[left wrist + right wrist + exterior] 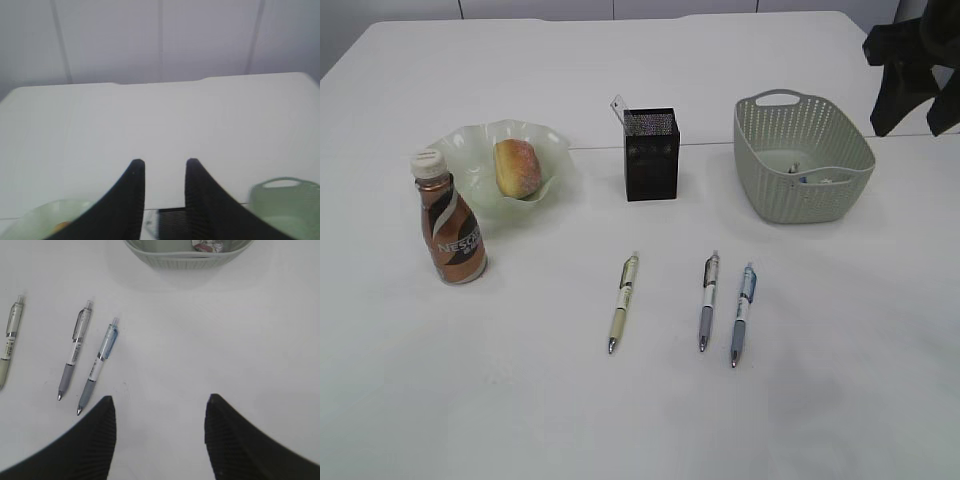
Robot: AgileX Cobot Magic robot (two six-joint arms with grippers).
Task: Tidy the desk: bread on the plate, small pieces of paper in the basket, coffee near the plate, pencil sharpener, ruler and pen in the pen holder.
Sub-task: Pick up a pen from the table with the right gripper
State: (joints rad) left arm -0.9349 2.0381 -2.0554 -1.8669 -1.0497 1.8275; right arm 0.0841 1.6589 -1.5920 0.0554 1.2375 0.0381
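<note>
The bread (516,168) lies on the green plate (460,150), and the coffee (450,225) stands upright just in front of it. The ruler (618,108) pokes out of the black pen holder (652,155). Small pieces of paper (815,178) lie inside the basket (800,160). Three pens lie on the desk: a cream one (623,303), a grey one (708,300) and a blue one (742,313). My right gripper (160,402) is open above bare desk, right of the blue pen (97,365). My left gripper (162,162) is open and empty, high in front of the pen holder (172,222). No pencil sharpener shows.
My right arm (910,70) hangs over the desk, in front of the basket. White desk stretches in front of the pens and behind the pen holder. A wall rises beyond the desk's far edge (160,82).
</note>
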